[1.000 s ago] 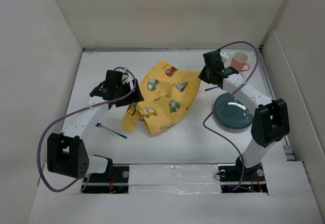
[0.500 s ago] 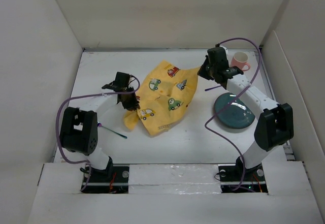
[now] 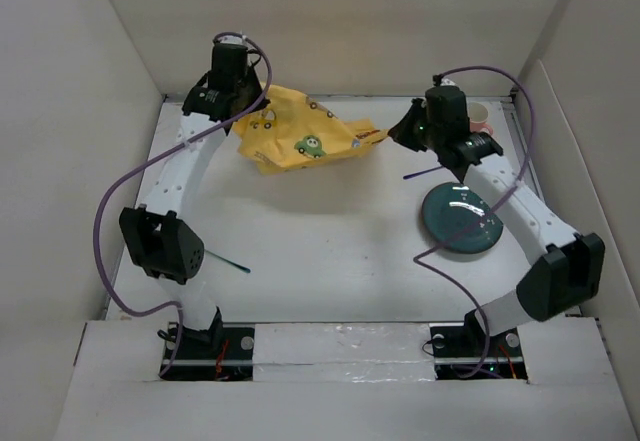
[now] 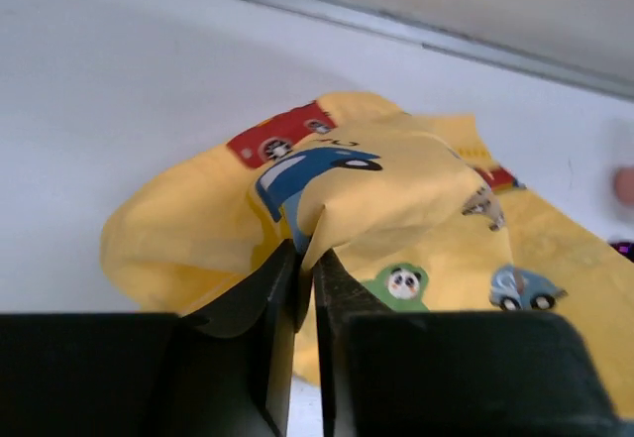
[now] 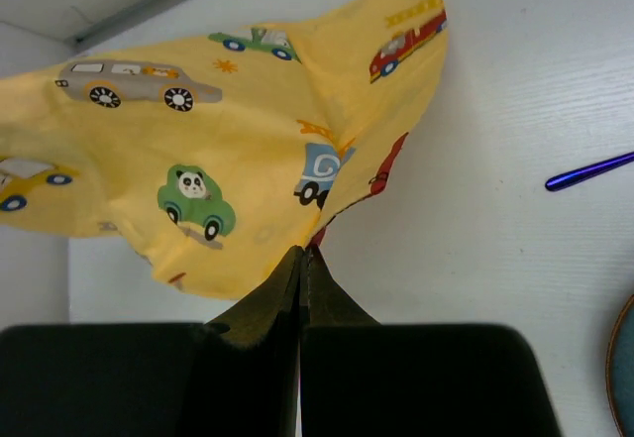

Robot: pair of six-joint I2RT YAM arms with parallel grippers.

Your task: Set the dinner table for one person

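Note:
A yellow cloth mat printed with small cars (image 3: pixel 300 141) hangs stretched between my two grippers over the back of the white dinner table (image 3: pixel 330 261). My left gripper (image 3: pixel 243 119) is shut on the mat's left part, with a fold of cloth pinched between its fingers (image 4: pixel 307 259). My right gripper (image 3: pixel 400 133) is shut on the mat's right corner (image 5: pixel 305 251). In the right wrist view the mat (image 5: pixel 248 130) spreads up and away to the left of the jaws.
A teal plate (image 3: pixel 460 219) lies on the right, under my right arm. A pink cup (image 3: pixel 482 116) stands at the back right, partly hidden by that arm. One purple utensil (image 3: pixel 425 172) lies near the plate, another utensil (image 3: pixel 228 261) at the left front.
My left gripper closed on the mat and swung it up toward the back left wall. The right gripper rose, so the crumpled mat now hangs stretched between them.

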